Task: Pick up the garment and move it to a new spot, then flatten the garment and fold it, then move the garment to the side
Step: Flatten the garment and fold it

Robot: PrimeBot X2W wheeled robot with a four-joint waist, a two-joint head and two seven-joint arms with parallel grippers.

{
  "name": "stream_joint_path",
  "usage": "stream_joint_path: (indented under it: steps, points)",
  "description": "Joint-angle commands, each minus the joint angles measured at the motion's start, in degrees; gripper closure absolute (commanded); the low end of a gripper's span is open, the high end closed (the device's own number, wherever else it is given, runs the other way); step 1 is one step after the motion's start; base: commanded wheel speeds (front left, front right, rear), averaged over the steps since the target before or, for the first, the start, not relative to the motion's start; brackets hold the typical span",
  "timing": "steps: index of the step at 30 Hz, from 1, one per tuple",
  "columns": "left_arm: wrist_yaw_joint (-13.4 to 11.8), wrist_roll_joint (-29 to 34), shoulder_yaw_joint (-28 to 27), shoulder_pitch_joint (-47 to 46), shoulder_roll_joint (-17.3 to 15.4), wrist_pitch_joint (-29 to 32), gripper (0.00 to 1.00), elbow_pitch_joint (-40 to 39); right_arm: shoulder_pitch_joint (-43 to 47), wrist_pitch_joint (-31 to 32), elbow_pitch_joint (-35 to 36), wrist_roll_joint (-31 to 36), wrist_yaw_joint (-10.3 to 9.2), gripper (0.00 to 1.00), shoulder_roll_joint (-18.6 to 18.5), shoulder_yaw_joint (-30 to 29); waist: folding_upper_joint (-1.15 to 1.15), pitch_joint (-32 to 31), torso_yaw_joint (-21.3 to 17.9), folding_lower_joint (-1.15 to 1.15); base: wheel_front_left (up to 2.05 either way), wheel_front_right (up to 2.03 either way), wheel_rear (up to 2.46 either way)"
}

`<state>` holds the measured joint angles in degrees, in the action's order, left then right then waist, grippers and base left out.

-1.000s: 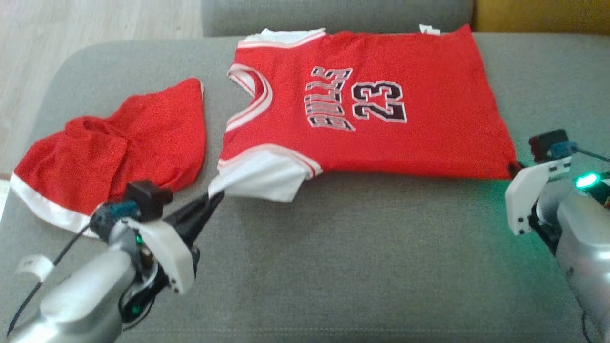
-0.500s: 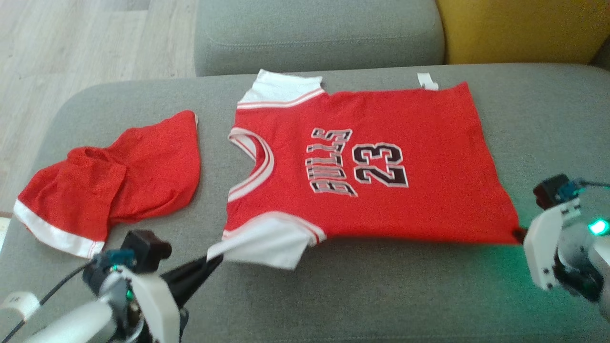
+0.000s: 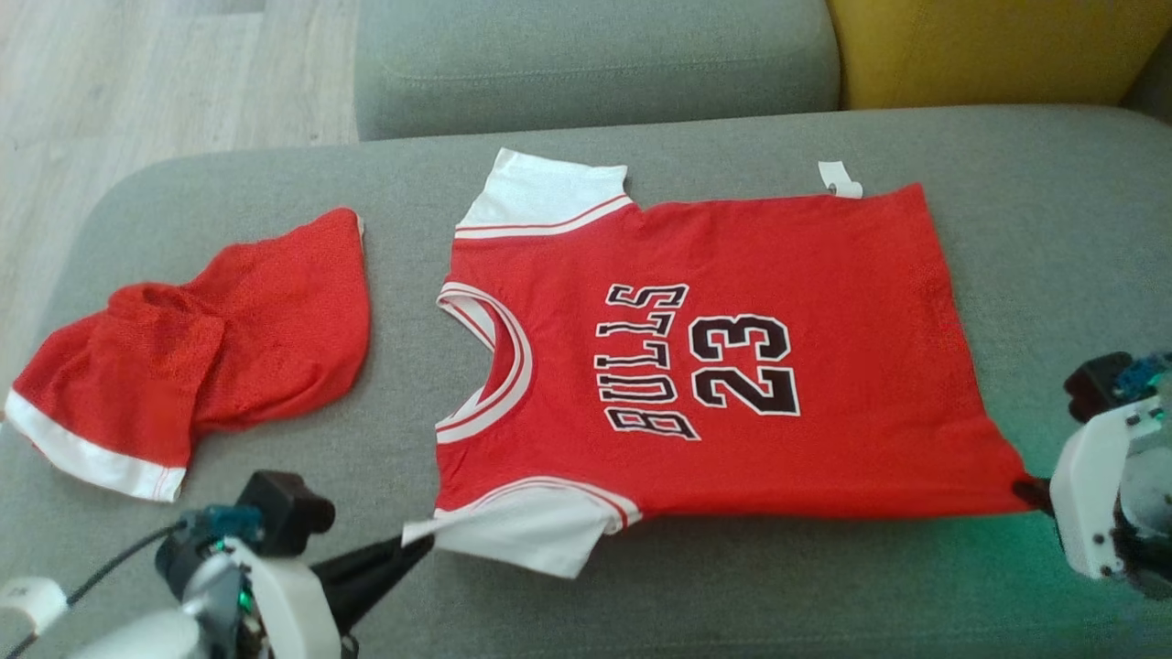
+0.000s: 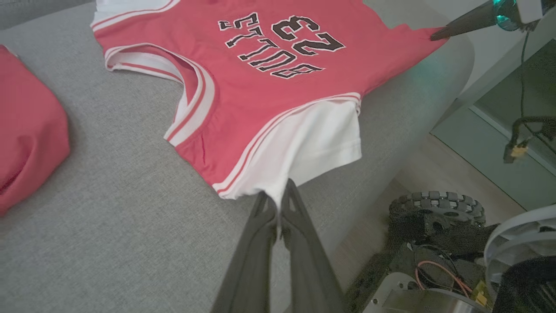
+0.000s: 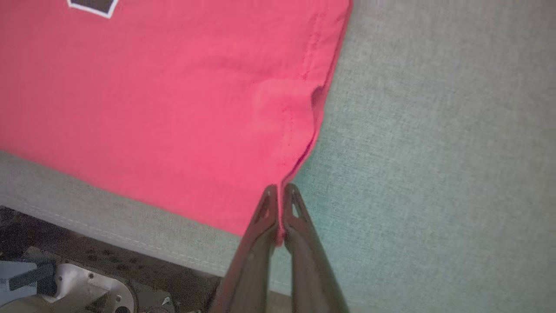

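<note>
1. The red Bulls jersey (image 3: 714,366) lies spread face up on the grey sofa seat (image 3: 641,613), with its collar toward the robot's left.
2. The left gripper (image 3: 419,545) is clamped on the edge of the near white sleeve (image 3: 522,540).
3. The right gripper (image 3: 1027,490) is pinched shut on the jersey's near hem corner.
4. Crumpled red shorts (image 3: 201,348) with a white band lie beside the collar end, apart from the jersey.
5. A yellow cushion (image 3: 989,46) sits beyond the far right edge, and a wooden floor (image 3: 137,73) shows at far left.
</note>
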<state>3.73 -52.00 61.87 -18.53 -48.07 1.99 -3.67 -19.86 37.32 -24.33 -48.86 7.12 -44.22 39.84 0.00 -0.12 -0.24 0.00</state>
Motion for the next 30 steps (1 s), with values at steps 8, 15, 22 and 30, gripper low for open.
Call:
stream_joint_path:
  steps: [8, 15, 22, 30]
  points:
    - [-0.2, 1.5, -5.9, -10.4, -1.5, 0.5, 1.0, 1.4, -4.0, 3.0, 1.9, 4.1, 0.36, 1.0, -0.9, -5.4, 0.0, 4.4, 0.0, 0.0, 0.0, 0.0, 0.0]
    - [1.5, 2.8, -6.5, -16.8, 0.8, 1.6, 1.0, 6.2, -8.3, 4.7, 0.3, 8.3, 0.36, 1.0, 1.6, -7.9, 0.0, 8.9, -0.1, 0.0, 0.0, 0.0, 0.0]
    - [3.2, 4.8, -4.9, -22.9, 2.8, 2.3, 1.0, 12.0, -13.3, 5.0, -2.4, 12.2, 0.36, 1.0, 4.5, -8.7, 0.0, 12.8, -0.5, 0.0, 0.0, 0.0, 0.0]
    - [3.7, 7.1, -1.2, -28.3, 4.8, 1.8, 1.0, 17.6, -16.5, 4.5, -5.9, 14.3, 0.36, 1.0, 7.2, -7.9, 0.0, 15.1, -0.5, 0.0, 0.0, 0.0, 0.0]
